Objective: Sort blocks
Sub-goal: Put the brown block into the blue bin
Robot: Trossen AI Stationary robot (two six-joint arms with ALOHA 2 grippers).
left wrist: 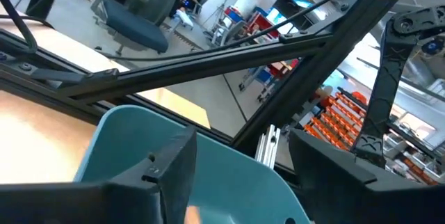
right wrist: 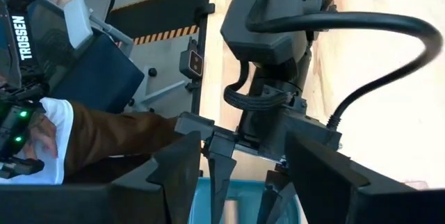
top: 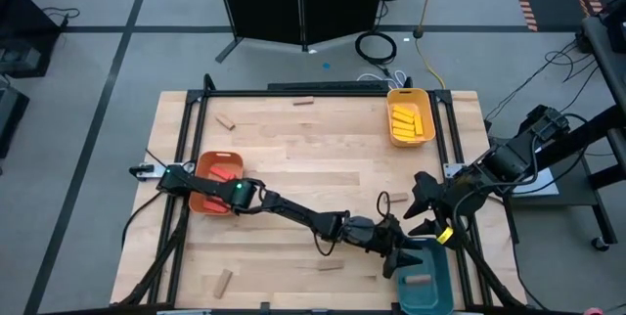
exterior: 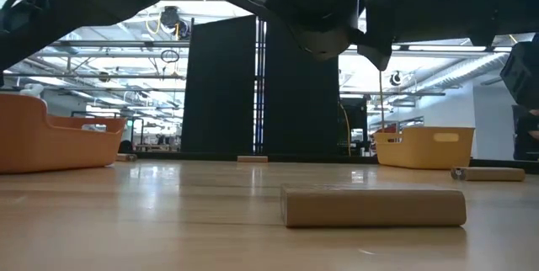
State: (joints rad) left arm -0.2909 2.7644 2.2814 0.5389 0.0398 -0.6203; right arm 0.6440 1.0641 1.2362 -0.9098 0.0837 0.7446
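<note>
The teal tray (top: 427,278), at the table's (top: 323,158) near right corner, is taken as the landmark. The left gripper (top: 398,256) is held over the tray's left rim, its fingers spread apart and nothing gripped between them; a tan block (top: 419,279) is seen lying inside the tray. The right gripper (top: 426,207) is poised just beyond the tray's far edge, fingers likewise released. Yellow blocks (top: 407,119) are gathered in the yellow tray (top: 410,116), far beyond the teal tray. Red blocks (top: 223,172) are held in the orange tray (top: 215,182), well to the teal tray's left. Loose tan blocks (top: 329,266) are scattered over the table to its left and beyond it.
</note>
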